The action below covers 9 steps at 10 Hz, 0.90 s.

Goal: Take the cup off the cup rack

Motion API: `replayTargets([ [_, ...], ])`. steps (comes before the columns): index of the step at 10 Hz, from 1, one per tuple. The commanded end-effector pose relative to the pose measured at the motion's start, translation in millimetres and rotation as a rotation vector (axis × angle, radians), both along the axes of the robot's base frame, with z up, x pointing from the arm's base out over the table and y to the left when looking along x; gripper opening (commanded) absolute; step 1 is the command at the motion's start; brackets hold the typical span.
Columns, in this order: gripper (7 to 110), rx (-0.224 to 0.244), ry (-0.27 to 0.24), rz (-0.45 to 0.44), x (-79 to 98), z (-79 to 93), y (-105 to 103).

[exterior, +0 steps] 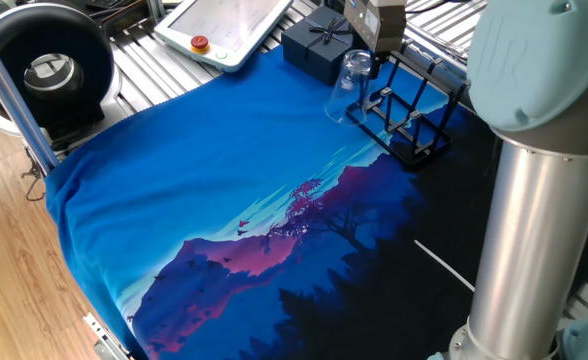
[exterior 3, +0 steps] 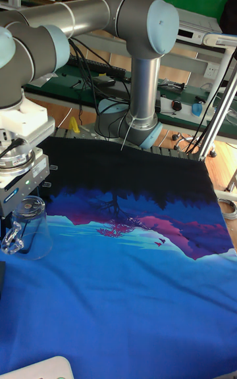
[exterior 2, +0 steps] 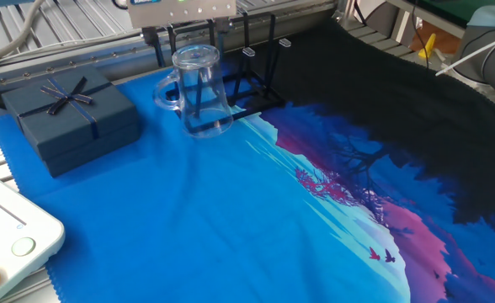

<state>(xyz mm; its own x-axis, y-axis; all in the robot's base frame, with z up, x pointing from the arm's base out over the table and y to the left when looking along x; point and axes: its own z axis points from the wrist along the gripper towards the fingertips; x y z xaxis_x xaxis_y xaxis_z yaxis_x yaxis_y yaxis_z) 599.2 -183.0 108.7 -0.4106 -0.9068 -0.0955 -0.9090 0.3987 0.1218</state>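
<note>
The cup (exterior: 348, 86) (exterior 2: 199, 93) (exterior 3: 30, 226) is a clear glass mug hanging mouth down on the cup rack, its handle (exterior 2: 164, 93) turned toward the navy box. The cup rack (exterior: 410, 116) (exterior 2: 256, 74), a black frame of thin bars, stands right behind it, and the cup hangs on one of its pegs. My gripper (exterior: 372, 45) (exterior 2: 188, 38) (exterior 3: 26, 196) hovers straight above the cup's base. It is open, with a finger on each side and nothing between them.
A dark navy box with a bow (exterior: 318, 44) (exterior 2: 66, 113) sits close beside the cup. A white pendant with a red button (exterior: 229, 25) (exterior 2: 3, 244) lies at the table edge. My arm's grey column (exterior: 534, 210) rises near the rack.
</note>
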Motion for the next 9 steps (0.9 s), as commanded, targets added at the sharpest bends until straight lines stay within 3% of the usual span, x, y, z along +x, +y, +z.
replayTargets([
  [1,88,0.02,-0.003,-0.004,-0.3,3.6,3],
  [5,88,0.037,0.009,-0.006,-4.9,9.7,0],
  [9,88,0.041,0.017,-0.018,-5.6,-0.9,7],
])
